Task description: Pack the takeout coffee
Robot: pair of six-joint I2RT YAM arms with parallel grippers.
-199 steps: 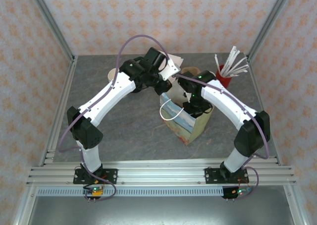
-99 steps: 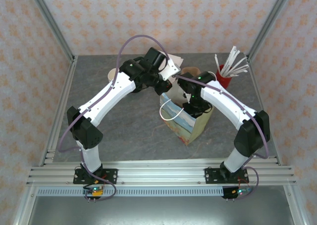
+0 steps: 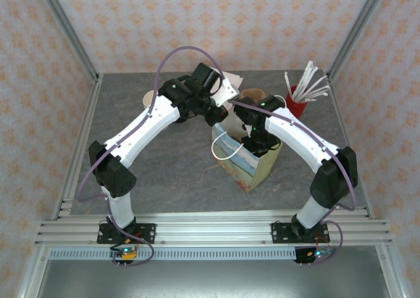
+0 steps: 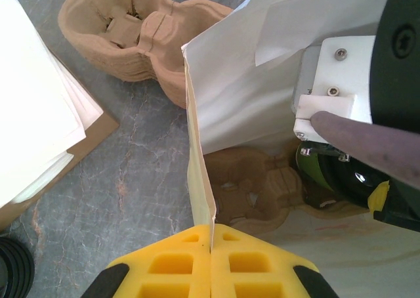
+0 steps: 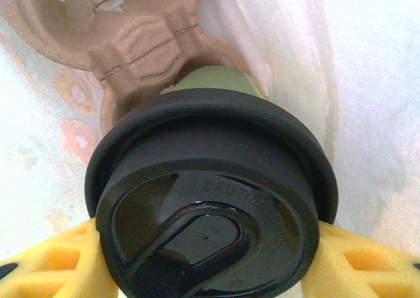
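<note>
Grey stone surface (image 3: 164, 173): we see left tool (image 4: 211, 245) pinched on the paper bag (image 4: 243, 101) rim. Right tool (image 5: 210, 272) grips the coffee cup (image 5: 210, 199) inside the bag, over a cardboard tray (image 5: 131, 29).

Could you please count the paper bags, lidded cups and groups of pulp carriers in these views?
paper bag: 1
takeout coffee: 1
pulp carrier groups: 2, the carrier in the bag and the carrier stack on the table
Total: 4
</note>
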